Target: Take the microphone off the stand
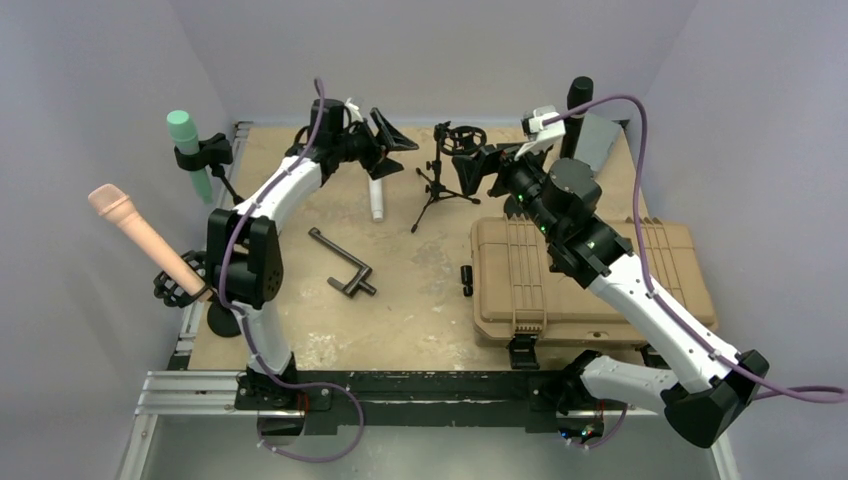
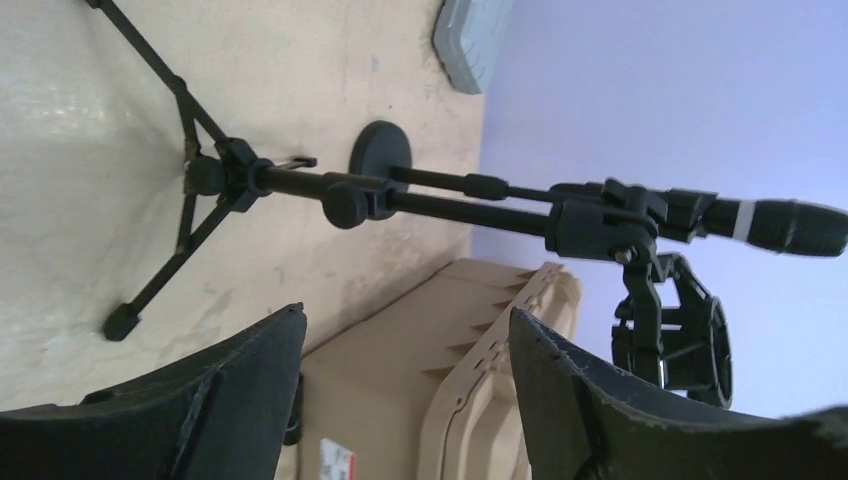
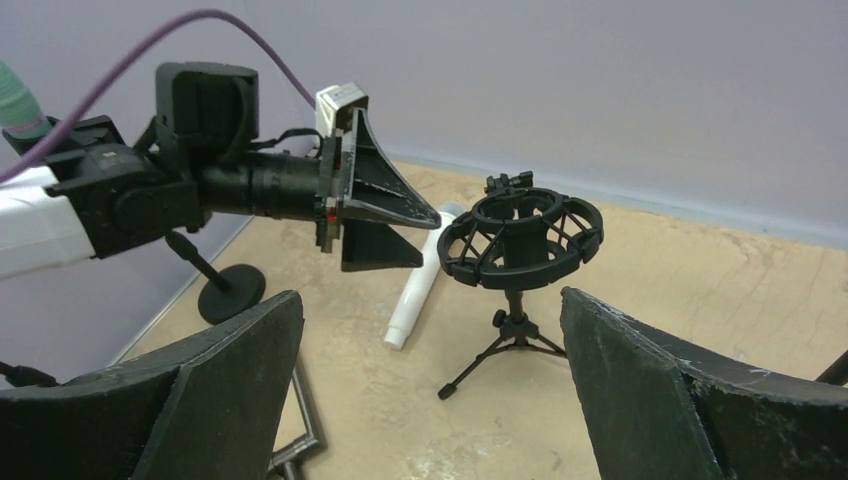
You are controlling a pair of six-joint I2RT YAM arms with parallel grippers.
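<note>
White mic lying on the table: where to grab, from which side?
Mid-body of the white microphone, from straight above, jaws closing across its narrow width. It lies flat, a slim straight cylinder running near-to-far, both long sides clear.

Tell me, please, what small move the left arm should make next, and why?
Probably move the left hand right and lower, towards the tripod stand's upright. The microphone lies flat on the table, the cradle of the tripod stand is empty, and the hand is open with nothing between its fingers, so closing on the stand seems to come next.
</note>
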